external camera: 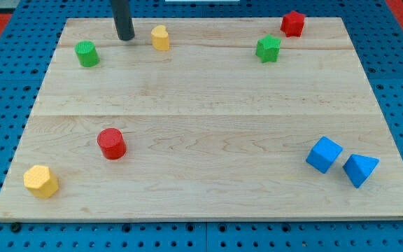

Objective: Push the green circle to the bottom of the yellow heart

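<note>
The green circle stands near the board's top left corner. The yellow heart stands to its right, close to the top edge. My tip rests on the board between them, right of and slightly above the green circle, and left of the yellow heart. It touches neither block.
A red circle and a yellow hexagon sit at the lower left. A green star and a red star sit at the top right. A blue cube and a blue triangle sit at the lower right.
</note>
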